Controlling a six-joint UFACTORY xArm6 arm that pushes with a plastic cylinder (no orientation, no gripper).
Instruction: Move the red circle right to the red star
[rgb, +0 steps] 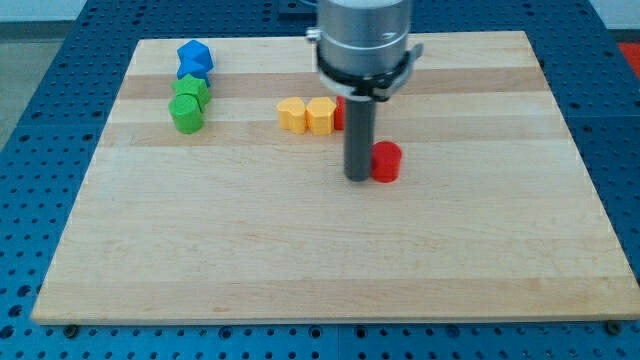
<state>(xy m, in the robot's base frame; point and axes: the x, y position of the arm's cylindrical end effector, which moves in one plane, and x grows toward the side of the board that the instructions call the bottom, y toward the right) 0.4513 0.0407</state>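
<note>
The red circle (387, 161) is a small red cylinder near the middle of the wooden board (330, 250). My tip (358, 178) stands on the board right at its left side, touching or nearly touching it. A second red block (340, 112), likely the red star, is mostly hidden behind my rod; only a sliver shows just right of the yellow blocks, up and to the left of the red circle.
Two yellow blocks (292, 114) (320, 116) sit side by side left of the rod. At the upper left, two blue blocks stand above two green blocks (191, 92) (186, 114). The arm's grey body (363, 40) overhangs the board's top middle.
</note>
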